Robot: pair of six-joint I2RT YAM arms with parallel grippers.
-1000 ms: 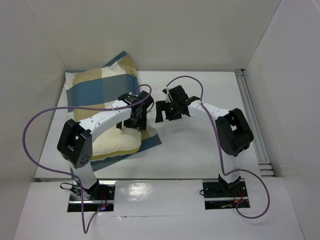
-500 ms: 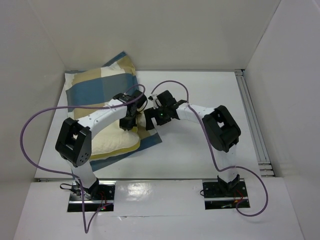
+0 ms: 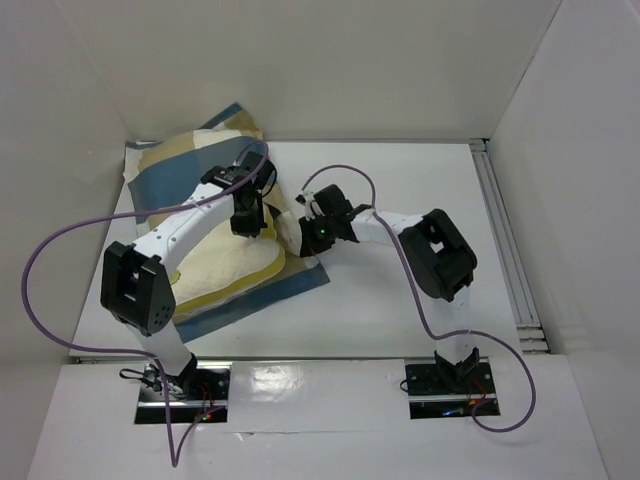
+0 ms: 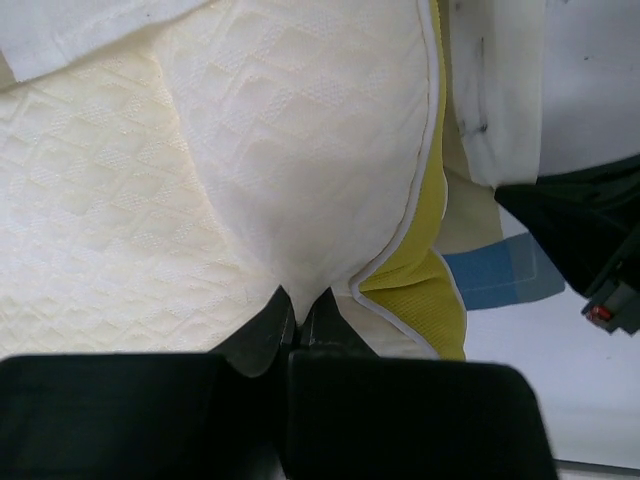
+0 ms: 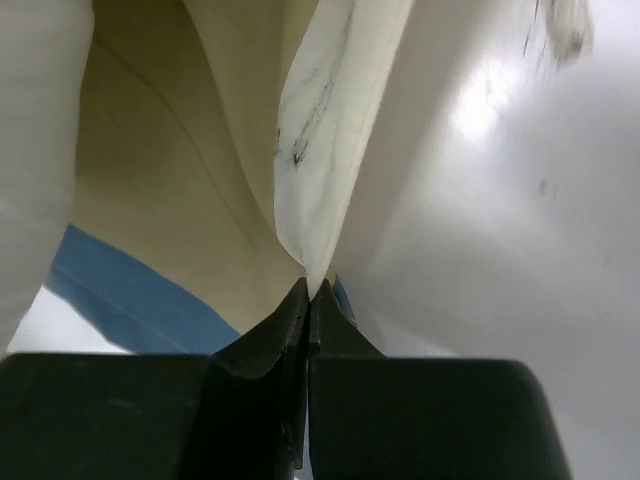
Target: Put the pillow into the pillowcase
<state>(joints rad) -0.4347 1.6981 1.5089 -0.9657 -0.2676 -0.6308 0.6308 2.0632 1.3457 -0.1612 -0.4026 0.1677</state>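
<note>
Pinching hard, the left claw (image 4: pixel 297 318) has both fingers shut on a raised fold of the pillow (image 4: pixel 150 230). The quilted cream cloth is drawn up into a peak right at the fingertips. Just to the right of that pinch runs the pillow's yellow piping (image 4: pixel 425 270), curving down beside the fingers.

Over to the right claw (image 5: pixel 310 290): jaws fully together, with a thin fold of pale, smudged cloth caught between them. That looks like the open edge of the pillowcase (image 5: pixel 130 290), and a blue check shows below and to the left of the grip.

From overhead, the left claw (image 3: pixel 250 215) sits on top of the pillow (image 3: pixel 225 270), and the right claw (image 3: pixel 308 232) is just beside it at the pillow's right-hand end. The two claws are close but not touching.

The pillow lies on the left half of the table (image 3: pixel 420 200). Its far end is tucked under the checked top layer of the pillowcase (image 3: pixel 185 160), and its near end is out in the open. A blue strip of the case shows beneath the pillow's near edge, flat on the table.
</note>
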